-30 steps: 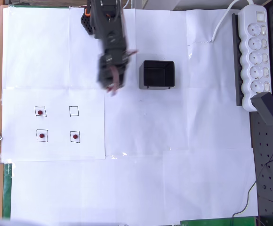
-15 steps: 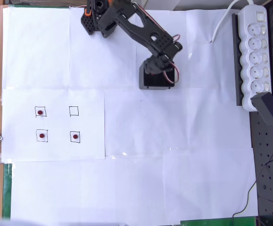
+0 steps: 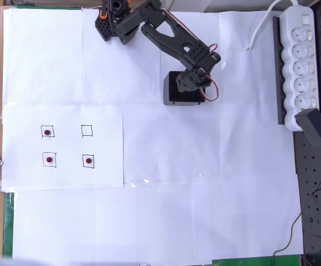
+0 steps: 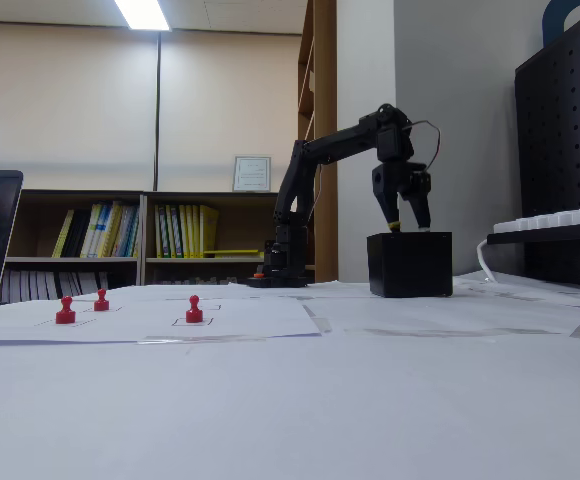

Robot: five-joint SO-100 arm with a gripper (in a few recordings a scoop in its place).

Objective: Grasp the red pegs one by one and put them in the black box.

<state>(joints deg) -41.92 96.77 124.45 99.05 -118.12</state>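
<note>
While the gripper (image 4: pixel 408 222) hangs right over the black box (image 4: pixel 410 264), fingertips pointing down just above its rim, I can't tell whether the jaws are parted or closed, or whether a peg sits between them; too small and dark in both views. From overhead the gripper (image 3: pixel 192 84) covers most of the box (image 3: pixel 171 95). Three red pegs (image 3: pixel 48 159) stand well away from the gripper, on the sheet with drawn squares (image 3: pixel 87 131), one square empty; the fixed view shows them too (image 4: pixel 194 310). Likely step: dropping a peg. Risk: if the tips sit off-centre, a released peg could hit the thin rim and bounce out onto the paper; lowering further could knock the light box and shift it.
</note>
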